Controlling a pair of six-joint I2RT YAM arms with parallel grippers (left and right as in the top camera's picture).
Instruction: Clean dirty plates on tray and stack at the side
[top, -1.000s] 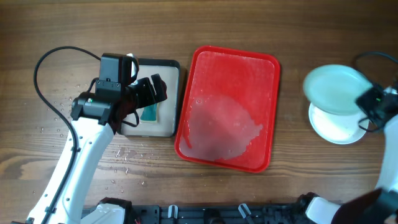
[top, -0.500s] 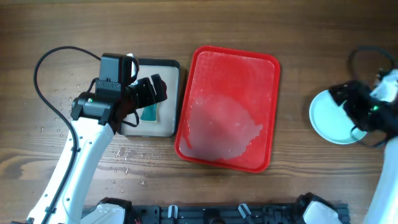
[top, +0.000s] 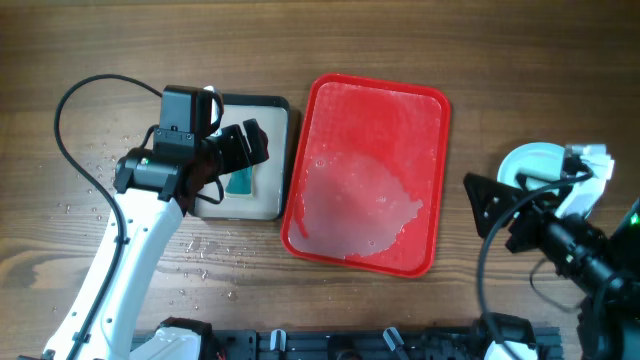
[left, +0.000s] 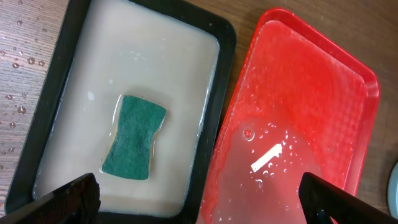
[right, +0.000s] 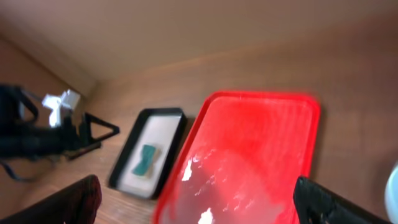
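Observation:
The red tray lies mid-table, wet, a film of water pooled in its near half and no plates on it. The plates sit stacked on the wood at the far right, mostly hidden under my right arm; only a pale edge shows there and at the right wrist view's border. My right gripper hangs open and empty between the tray and the stack, looking back over the tray. My left gripper is open and empty above a green sponge.
The sponge soaks in a black-rimmed beige tray of cloudy water, pressed against the red tray's left side. Water drops dot the wood left and in front of it. A black cable loops at the far left.
My right gripper opened and left the pale blue plate on the stack, then drew back and up, turning toward the red tray. The left arm has not moved.

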